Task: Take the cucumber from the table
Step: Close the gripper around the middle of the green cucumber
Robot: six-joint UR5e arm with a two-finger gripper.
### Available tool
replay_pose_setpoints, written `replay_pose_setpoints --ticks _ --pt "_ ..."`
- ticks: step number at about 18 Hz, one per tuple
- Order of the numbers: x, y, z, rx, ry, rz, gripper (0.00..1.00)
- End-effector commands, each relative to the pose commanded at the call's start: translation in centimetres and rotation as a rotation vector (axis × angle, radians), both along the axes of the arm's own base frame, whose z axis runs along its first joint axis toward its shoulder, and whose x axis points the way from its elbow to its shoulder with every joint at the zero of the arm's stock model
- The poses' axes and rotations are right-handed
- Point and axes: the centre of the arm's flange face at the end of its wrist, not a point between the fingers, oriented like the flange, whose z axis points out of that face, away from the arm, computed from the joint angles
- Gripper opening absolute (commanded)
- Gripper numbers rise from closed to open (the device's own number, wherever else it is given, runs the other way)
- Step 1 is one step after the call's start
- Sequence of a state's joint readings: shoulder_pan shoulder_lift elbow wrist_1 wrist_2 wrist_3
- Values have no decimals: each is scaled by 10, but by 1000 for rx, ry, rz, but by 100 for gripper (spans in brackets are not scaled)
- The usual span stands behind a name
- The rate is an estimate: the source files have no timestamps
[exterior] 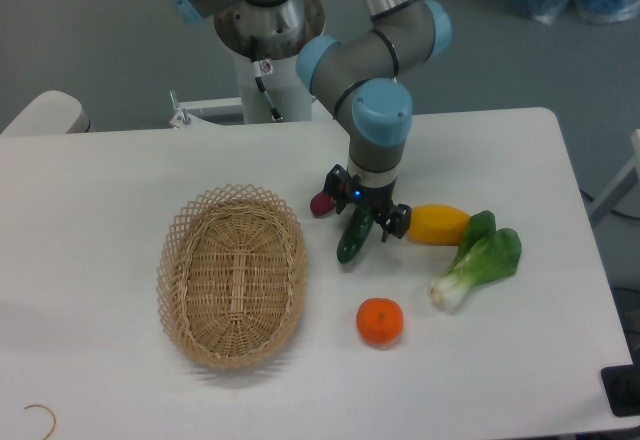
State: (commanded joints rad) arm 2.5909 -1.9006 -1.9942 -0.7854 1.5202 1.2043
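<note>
Gripper: jaws spread, straddling the cucumber's upper part, grip not confirmed | cucumber: lying on the table | crowding: sweet potato touching at upper left, yellow fruit just beside on right | near: basket, orange, bok choy.

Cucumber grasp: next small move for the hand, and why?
Probably lower the hand a little further. The hand sits low over the cucumber, open, one finger on each side of its upper half, and the cucumber lies flat on the table. Lift only once it is gripped.
</note>
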Motion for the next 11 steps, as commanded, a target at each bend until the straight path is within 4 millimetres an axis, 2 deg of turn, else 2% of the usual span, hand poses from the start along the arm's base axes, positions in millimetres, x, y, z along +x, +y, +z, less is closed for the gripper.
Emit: replay_pose_setpoints --ticks 5,11 --pt "-2 1 -5 -7 -7 6 98" --pt "-1 0 -9 -20 -12 10 73"
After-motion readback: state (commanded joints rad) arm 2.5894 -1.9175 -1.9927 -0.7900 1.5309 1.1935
